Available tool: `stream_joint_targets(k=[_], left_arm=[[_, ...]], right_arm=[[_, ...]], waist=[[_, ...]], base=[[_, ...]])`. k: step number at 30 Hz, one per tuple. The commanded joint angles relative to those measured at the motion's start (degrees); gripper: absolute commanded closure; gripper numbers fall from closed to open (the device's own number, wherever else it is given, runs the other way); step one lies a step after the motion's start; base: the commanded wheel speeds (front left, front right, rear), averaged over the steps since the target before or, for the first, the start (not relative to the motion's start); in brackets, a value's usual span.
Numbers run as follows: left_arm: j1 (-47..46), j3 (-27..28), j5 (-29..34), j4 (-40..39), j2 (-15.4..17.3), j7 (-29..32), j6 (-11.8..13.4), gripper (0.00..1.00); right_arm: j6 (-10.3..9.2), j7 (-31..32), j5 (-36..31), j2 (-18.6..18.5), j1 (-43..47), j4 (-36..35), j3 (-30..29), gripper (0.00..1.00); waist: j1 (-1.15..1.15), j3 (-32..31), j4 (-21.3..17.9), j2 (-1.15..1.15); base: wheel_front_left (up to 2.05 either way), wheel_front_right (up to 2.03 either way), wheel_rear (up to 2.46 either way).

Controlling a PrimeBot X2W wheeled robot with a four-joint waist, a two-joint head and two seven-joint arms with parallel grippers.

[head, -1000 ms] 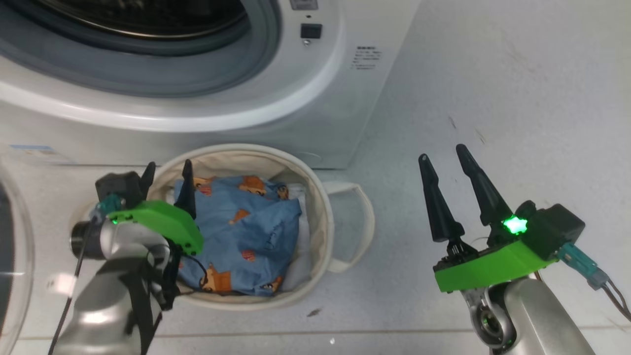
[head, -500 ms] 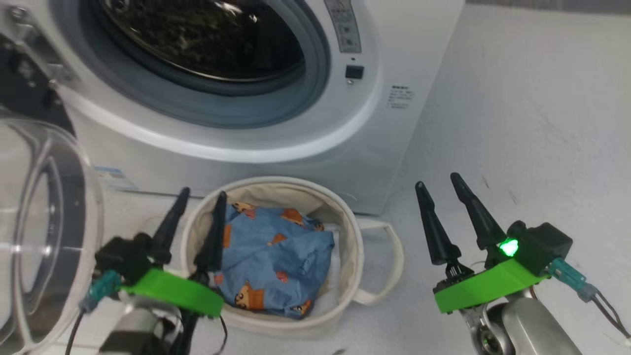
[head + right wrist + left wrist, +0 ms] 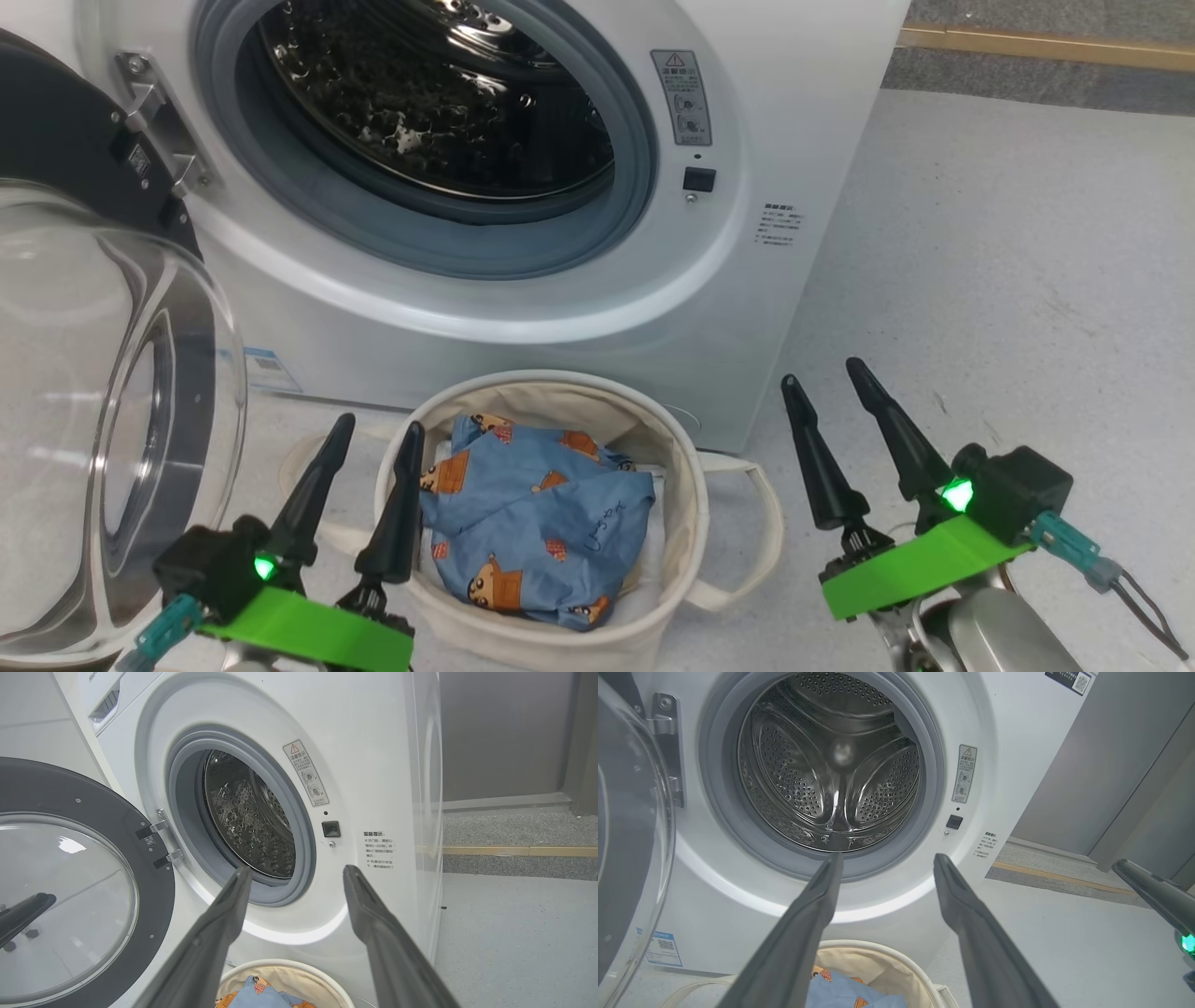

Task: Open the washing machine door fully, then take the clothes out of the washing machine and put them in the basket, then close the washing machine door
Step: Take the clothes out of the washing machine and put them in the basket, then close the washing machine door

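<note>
The white washing machine [image 3: 523, 308] stands ahead with its steel drum [image 3: 831, 760] bare inside. Its black-rimmed glass door [image 3: 93, 392] hangs swung out at the left, also seen as the door [image 3: 70, 882] in the right wrist view. In front sits the cream canvas basket [image 3: 686, 485] holding the light blue printed clothes [image 3: 532, 523]. My left gripper [image 3: 378, 427] is open just left of the basket, empty. My right gripper [image 3: 822, 371] is open to the basket's right, above the floor, empty.
Grey floor [image 3: 1008, 280] stretches to the right of the machine. A dark wall with a wooden strip [image 3: 518, 850] runs behind it. A white cloth [image 3: 653, 504] lines the basket under the clothes.
The head camera has tilted up, so the machine's drum and door now show more fully. My left gripper has risen at the basket's left side.
</note>
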Motion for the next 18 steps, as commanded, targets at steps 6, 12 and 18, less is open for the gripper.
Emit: stream_joint_targets(k=[6,12,18], left_arm=[[-2.0,2.3,-0.2,-1.7,1.3,-0.6,0.6,0.00],[-2.6,2.6,-0.1,-1.1,1.4,-0.6,0.8,0.00],[-2.8,2.7,-0.1,-0.5,1.5,-0.6,0.9,0.00]], right_arm=[[0.42,-0.3,0.4,-0.3,-0.7,-2.1,1.4,0.00],[0.42,-0.3,0.3,-0.2,-1.0,-2.2,1.6,0.00],[0.42,-0.4,0.1,0.0,-1.3,-2.3,1.5,0.00]], waist=[[0.00,0.5,0.0,0.00],[0.00,0.9,-0.4,0.00],[0.00,1.0,-0.9,0.00]], base=[[0.00,0.00,0.00],[0.00,0.00,0.00],[0.00,0.00,0.00]])
